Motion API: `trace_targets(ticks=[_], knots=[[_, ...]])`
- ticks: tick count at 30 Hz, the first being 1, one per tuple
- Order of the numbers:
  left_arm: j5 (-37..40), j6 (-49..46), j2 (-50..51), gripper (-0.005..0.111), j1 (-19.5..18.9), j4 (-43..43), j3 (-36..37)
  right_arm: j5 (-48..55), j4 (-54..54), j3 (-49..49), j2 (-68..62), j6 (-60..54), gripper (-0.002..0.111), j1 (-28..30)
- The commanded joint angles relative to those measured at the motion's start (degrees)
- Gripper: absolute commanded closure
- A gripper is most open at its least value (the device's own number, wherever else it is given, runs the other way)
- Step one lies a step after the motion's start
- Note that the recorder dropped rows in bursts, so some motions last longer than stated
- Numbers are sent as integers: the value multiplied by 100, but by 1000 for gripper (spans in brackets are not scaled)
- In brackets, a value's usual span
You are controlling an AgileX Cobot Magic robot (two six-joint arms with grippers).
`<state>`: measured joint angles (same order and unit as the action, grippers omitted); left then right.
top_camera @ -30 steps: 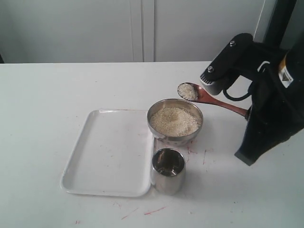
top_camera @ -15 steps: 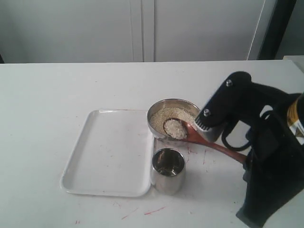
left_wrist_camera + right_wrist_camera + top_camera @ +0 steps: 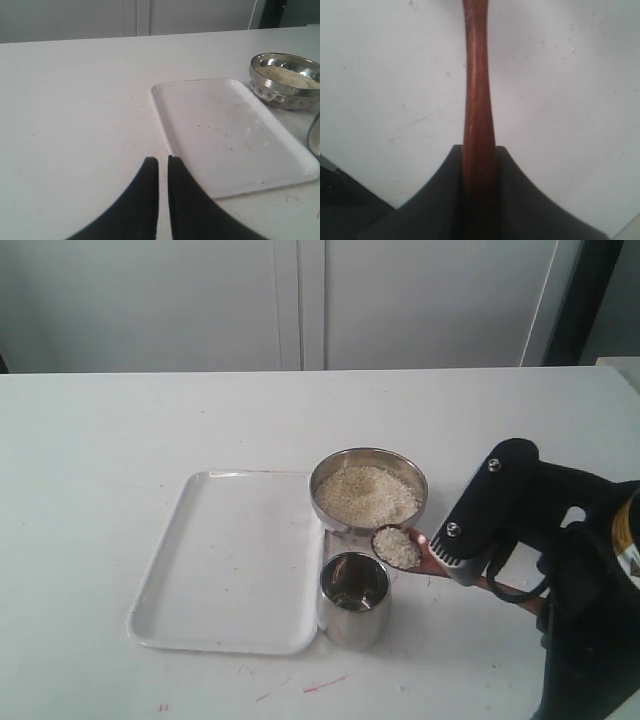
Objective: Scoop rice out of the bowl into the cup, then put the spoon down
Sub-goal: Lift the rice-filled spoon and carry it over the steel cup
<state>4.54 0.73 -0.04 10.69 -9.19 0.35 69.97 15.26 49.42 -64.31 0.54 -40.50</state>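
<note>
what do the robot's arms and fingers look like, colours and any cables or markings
The right arm is glossy black and blocky, with two silver screws, a grey ribbed end block, a looping black cable and a yellow label at its side. The left gripper's fingers are matte black, curved and tapering to thin tips.

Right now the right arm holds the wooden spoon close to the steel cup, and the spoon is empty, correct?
Not quite. The spoon is not empty: its head carries a heap of rice, as the exterior view shows. The rest holds: the right gripper grips the handle, and the head is close to the cup.
</note>
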Motion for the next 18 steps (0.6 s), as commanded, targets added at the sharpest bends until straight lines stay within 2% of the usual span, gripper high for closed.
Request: trace_targets(ticks=[1, 12, 18], knots=[[-16, 33, 4, 92, 6, -59, -35, -85, 111, -39, -282, -54, 108, -7], [-16, 33, 4, 92, 6, -59, -35, -374, 794, -39, -895, -211, 108, -7], [-16, 33, 4, 92, 6, -59, -35, -398, 830, -39, -1021, -354, 108, -15]])
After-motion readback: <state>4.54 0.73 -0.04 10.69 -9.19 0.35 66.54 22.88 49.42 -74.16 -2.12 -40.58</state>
